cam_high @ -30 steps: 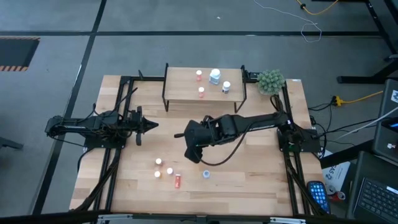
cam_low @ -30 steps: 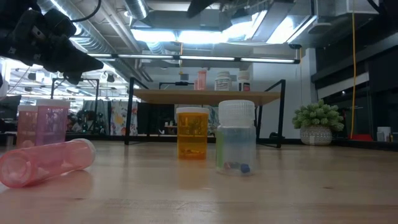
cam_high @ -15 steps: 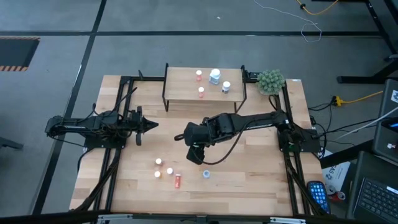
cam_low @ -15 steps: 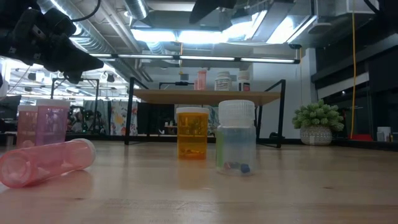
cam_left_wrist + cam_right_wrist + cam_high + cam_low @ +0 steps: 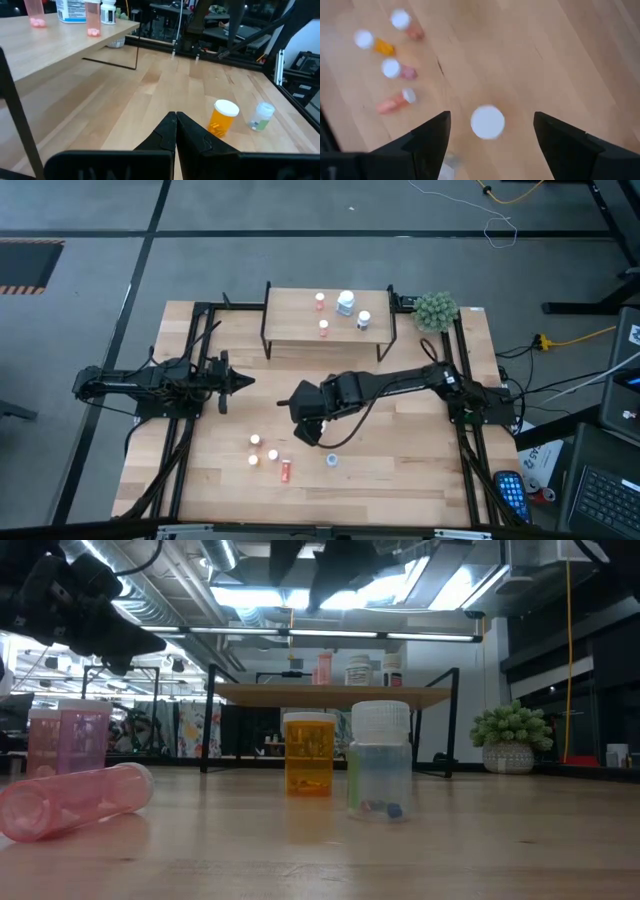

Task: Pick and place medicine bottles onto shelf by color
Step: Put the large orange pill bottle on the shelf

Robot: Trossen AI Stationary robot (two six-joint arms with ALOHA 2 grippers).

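Several white-capped medicine bottles stand on the table near its front edge: pink ones (image 5: 254,440), an orange one (image 5: 309,753), a clear one (image 5: 331,461), and a pink one (image 5: 285,471) lying on its side. More bottles (image 5: 345,303) stand on the shelf (image 5: 300,330) at the back. My right gripper (image 5: 306,432) hangs open above the table, pointing steeply down. In the right wrist view an orange bottle's white cap (image 5: 487,121) shows between its spread fingers, well below them. My left gripper (image 5: 245,382) is shut and level at the table's left.
A green fuzzy plant (image 5: 436,310) in a pot stands at the table's back right corner, beside the shelf. Bare wooden tabletop (image 5: 400,470) lies to the right of the bottles. The black frame rails (image 5: 470,450) run along both sides.
My right gripper has sunk toward the table and drifted a little toward its near edge, tipping more steeply down. Its fingers have stayed open. In the low view its dark shape has come into the top of the picture.
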